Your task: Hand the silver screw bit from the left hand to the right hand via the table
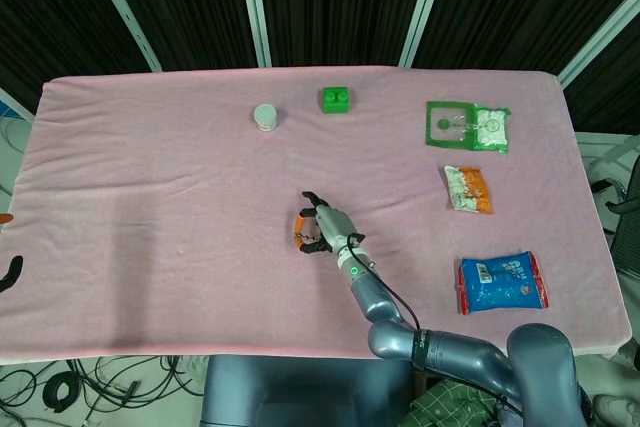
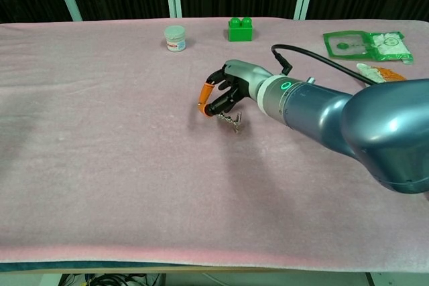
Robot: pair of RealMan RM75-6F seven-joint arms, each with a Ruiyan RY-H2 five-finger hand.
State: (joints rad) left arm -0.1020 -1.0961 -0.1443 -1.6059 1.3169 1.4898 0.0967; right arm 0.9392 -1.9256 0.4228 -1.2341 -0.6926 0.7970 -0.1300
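The right robot hand (image 2: 224, 92) reaches low over the middle of the worktop (image 2: 100, 138), fingers curled around the silver screw bit (image 2: 230, 120), while the left robot hand (image 1: 8, 272) hangs off its left edge.

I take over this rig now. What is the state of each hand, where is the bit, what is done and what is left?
Left hand: only its fingertips show at the left edge of the head view, off the table; open or closed cannot be told.
Right hand: at mid table, low over the pink cloth, holding the bit under its fingertips.
Bit: hangs close to the cloth; whether it touches cannot be told.
Done: the bit is in the right hand, so the handover looks complete.
Left: probably only to lift clear and confirm a firm hold.
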